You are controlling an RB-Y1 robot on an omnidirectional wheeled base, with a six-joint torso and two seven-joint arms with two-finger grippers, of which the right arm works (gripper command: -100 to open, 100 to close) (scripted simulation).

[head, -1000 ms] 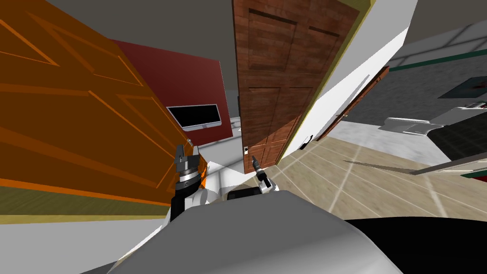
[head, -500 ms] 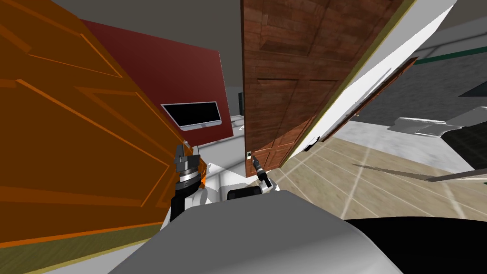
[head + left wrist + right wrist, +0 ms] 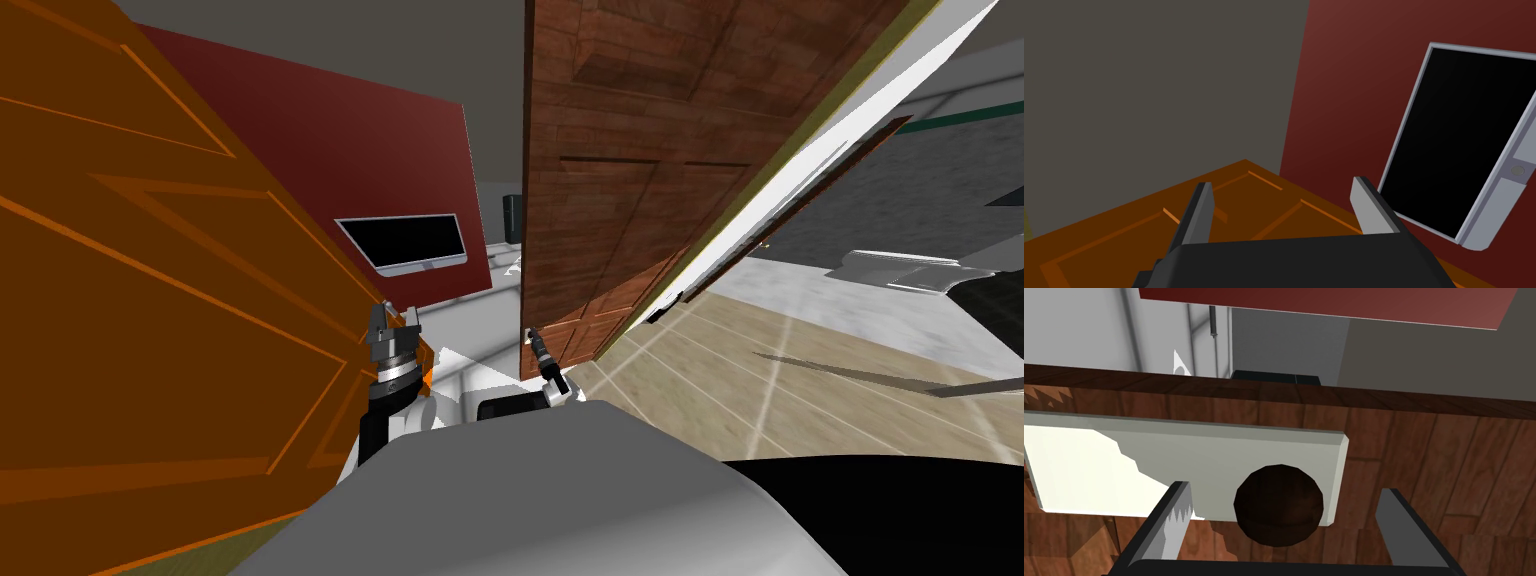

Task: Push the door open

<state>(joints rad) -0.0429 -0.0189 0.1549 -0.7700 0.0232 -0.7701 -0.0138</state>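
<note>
My right pincer [image 3: 1284, 490] is spread wide against the brown wooden door [image 3: 1449, 453] straight ahead. Its blades stand either side of the door's dark round knob [image 3: 1279, 510] on a white plate [image 3: 1224, 453], without pressing it. Left of that door, my left pincer [image 3: 1281, 187], also wide, hangs beside an orange door [image 3: 1124, 235].

Head downward, right wrist seemingly near door [image 3: 1449, 453]

**A House Interior**

A brown panelled door [image 3: 620, 150] and an orange panelled door [image 3: 150, 300] stand beside pale tiled flooring [image 3: 780, 390]. A flat black screen [image 3: 405, 240] hangs on a dark red wall [image 3: 400, 150], as in a living room.
</note>
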